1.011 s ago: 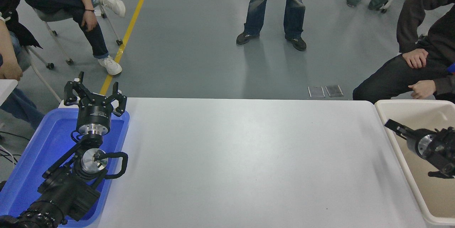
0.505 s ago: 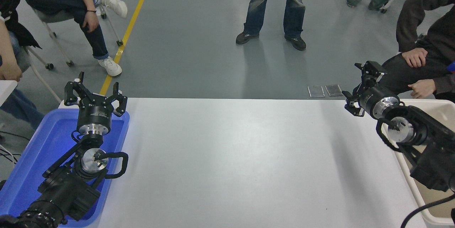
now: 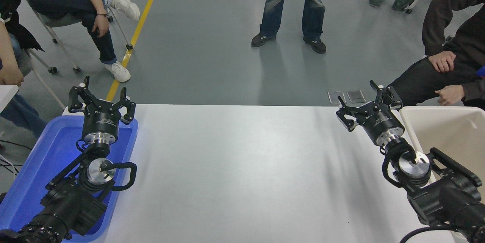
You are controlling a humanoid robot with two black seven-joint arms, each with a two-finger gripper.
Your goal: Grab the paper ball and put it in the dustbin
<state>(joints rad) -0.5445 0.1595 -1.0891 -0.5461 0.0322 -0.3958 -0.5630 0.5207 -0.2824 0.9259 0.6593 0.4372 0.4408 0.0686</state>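
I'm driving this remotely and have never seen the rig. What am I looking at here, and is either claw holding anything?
This is one camera, high on the robot's side, looking forward and down over a white table. The two black arms are the robot's. The left gripper is parked over a blue tray; the right gripper hangs near the table's far right corner, beside the cream dustbin. Both are open and hold nothing. No paper ball shows anywhere. The people beyond the table are bystanders.

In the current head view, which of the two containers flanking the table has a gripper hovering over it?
The blue tray at the left: the left gripper is above it. The right gripper is beside the cream dustbin, over the table.
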